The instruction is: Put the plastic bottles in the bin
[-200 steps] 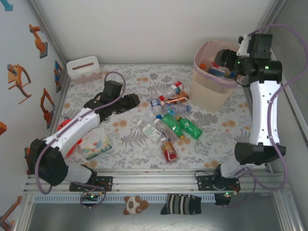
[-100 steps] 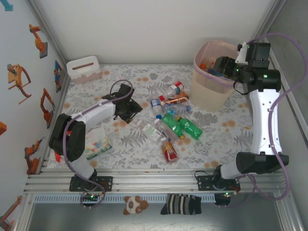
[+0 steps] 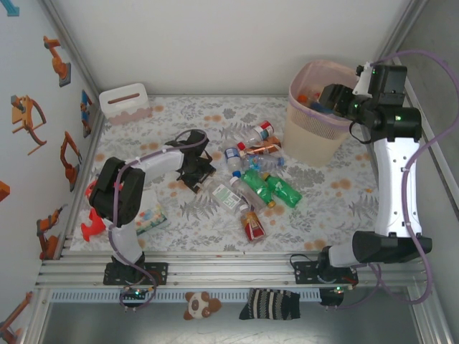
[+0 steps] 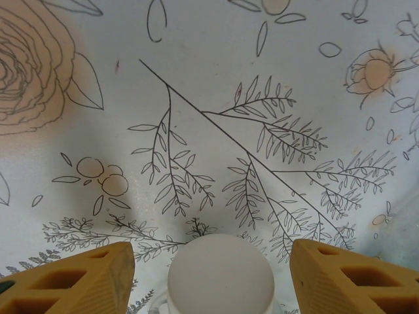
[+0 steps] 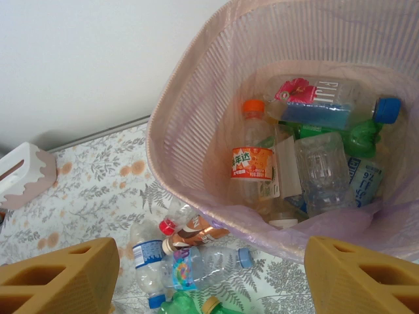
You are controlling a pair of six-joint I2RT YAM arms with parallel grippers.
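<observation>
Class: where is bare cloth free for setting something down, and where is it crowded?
Free: the far strip between box and bin; the right patch between bin and near edge. Crowded: the centre, where bottles pile beside the left hand.

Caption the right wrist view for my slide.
Open right gripper above the bin, bottles piled inside, more on the table.

White cap [image 4: 219, 275] cut by bottom edge, body beneath hidden. Bin [image 5: 196, 150] rim cut at top, right edges.
</observation>
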